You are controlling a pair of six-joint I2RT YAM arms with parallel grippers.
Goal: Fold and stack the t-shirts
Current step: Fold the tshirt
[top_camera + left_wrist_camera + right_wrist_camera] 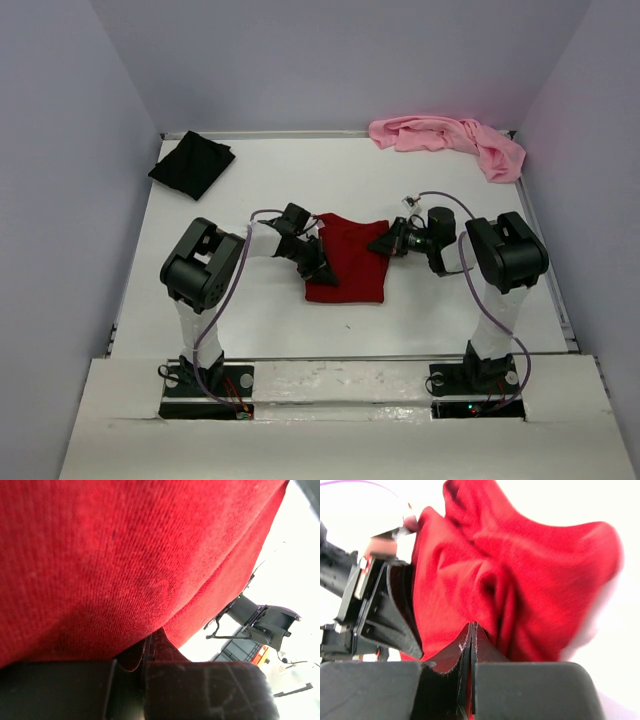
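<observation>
Fold step: left gripper (322, 262) clamped on red shirt (350, 275), right gripper shut but empty, resting on it, cloth mostly flat between them. Keep left still, slide right to the shirt's right edge, lay flat before release.

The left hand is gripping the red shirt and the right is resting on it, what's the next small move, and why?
Probably slide the right hand off to the shirt's right edge while the left stays in place. The left hand is gripping and the right hand is resting on opposite sides of the dark red shirt, which lies mostly flat between them.
</observation>
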